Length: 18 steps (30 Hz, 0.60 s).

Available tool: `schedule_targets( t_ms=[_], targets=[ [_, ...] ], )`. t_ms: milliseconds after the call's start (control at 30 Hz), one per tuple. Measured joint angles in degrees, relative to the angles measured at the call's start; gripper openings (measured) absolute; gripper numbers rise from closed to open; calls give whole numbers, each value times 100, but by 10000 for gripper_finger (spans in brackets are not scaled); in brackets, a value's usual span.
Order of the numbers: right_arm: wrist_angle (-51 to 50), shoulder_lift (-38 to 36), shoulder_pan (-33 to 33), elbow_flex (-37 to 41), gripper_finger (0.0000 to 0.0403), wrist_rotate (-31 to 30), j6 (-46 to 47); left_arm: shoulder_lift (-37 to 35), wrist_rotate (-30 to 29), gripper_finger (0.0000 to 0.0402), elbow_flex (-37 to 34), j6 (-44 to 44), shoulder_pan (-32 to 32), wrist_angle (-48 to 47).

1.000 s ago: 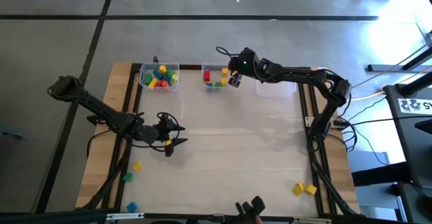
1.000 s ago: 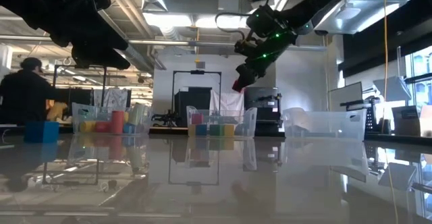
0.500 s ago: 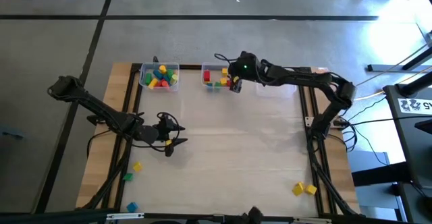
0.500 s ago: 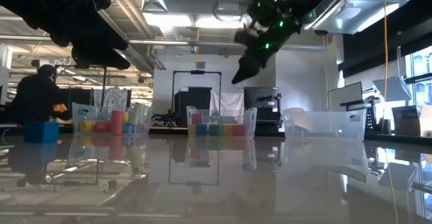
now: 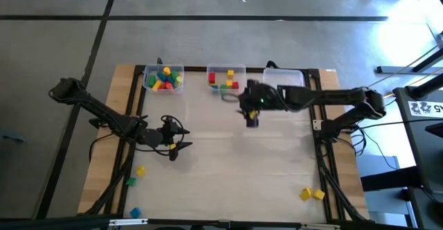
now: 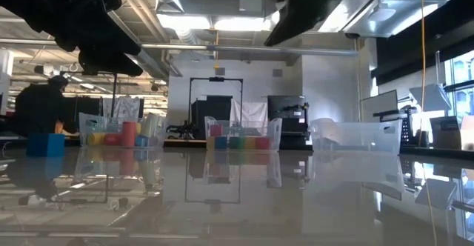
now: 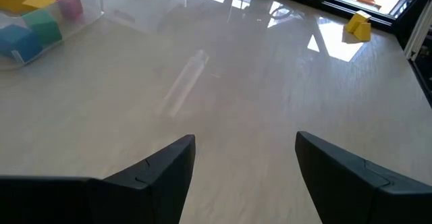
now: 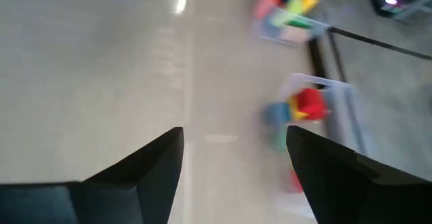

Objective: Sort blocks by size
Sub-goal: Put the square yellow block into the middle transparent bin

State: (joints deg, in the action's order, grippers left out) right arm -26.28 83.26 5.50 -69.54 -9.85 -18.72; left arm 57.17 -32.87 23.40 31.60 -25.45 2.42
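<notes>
Looking straight down, a pale table (image 5: 228, 154) with wooden side rails holds two dark robot arms. The left gripper (image 5: 173, 144) hovers over the left part of the table, its fingers spread wide with nothing between them; its wrist view shows only bare tabletop between the fingers (image 7: 155, 173). The right gripper (image 5: 251, 116) hangs over the middle of the table, just in front of the bins, and its fingers (image 8: 145, 163) also stand apart and empty.

Three clear plastic bins line the far edge. The left bin (image 5: 164, 78) holds a heap of red, yellow, green and blue blocks (image 5: 163, 77). The middle bin (image 5: 226, 77) holds a few smaller red, yellow and green blocks (image 5: 225, 83). The right bin (image 5: 284, 77) looks empty from above, partly crossed by the right arm.

Loose blocks lie near the table's edges: a yellow block (image 5: 140, 170), a green block (image 5: 131, 181) and a blue block (image 5: 135, 213) along the left rail, beside the left arm, and two yellow blocks (image 5: 311, 194) touching each other near the front right corner. The wide centre of the table is open, with nothing between the two grippers.

From table height, a blue block (image 6: 46, 144) stands at the far left, and a person (image 6: 33, 109) is in the room behind.
</notes>
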Motion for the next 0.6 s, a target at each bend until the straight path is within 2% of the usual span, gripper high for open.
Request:
schedule_targets(
  t_ms=[433,600],
  targets=[
    [-756,14,-1841,-4,269,-19,1488,0,0,253,0,10,0,7],
    [-1093,31,-2569,-9,269,-320,2266,0,-1,253,0,-3,0,7]
  ],
)
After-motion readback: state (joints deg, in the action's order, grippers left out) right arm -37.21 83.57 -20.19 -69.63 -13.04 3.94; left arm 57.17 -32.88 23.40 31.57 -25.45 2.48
